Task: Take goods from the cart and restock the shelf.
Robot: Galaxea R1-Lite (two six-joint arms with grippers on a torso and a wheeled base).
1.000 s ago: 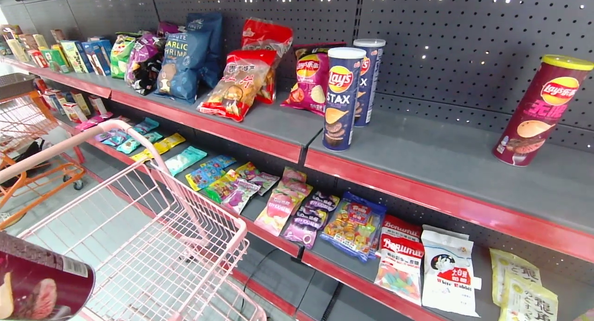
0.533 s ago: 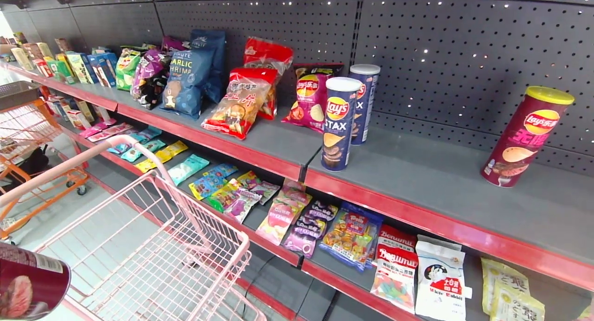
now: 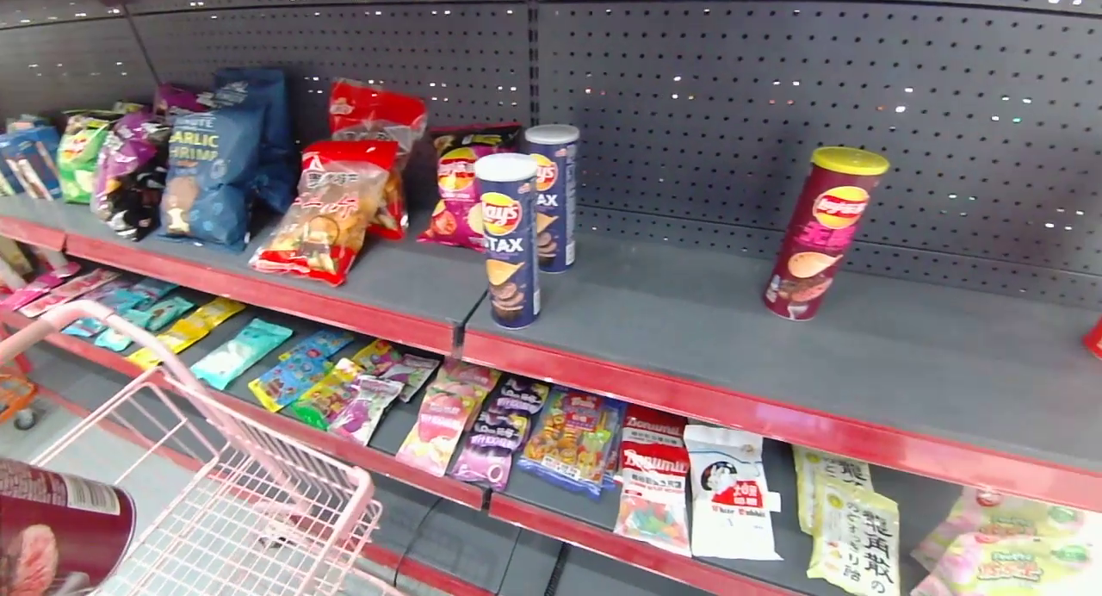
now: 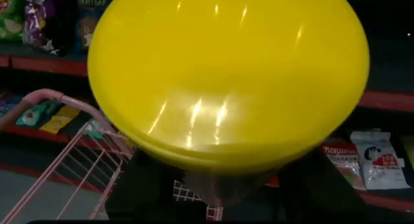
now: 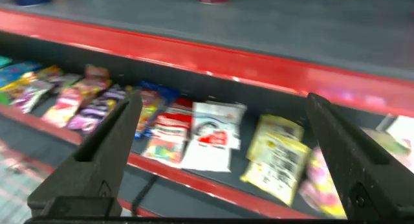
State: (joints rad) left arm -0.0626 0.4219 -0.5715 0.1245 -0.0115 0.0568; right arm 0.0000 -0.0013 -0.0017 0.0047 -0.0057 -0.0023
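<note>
The left gripper [image 4: 223, 188] clasps a maroon can [image 3: 52, 536] below its yellow lid [image 4: 226, 75], dark fingers [image 4: 145, 191] on either side, by the pink cart [image 3: 258, 510] and well off the shelf [image 3: 689, 398], while the right gripper [image 5: 223, 153] gapes wide, empty.

— Where's my head camera aimed?
— Forward and down over the shelf [image 3: 654, 381]. My left wrist view sits close against the yellow-lidded can [image 4: 226, 75]. My right looks out between the right gripper [image 5: 223, 101]'s spread fingers [image 5: 97, 166]. All three share the white bag [image 5: 213, 143] beyond those fingers.
</note>
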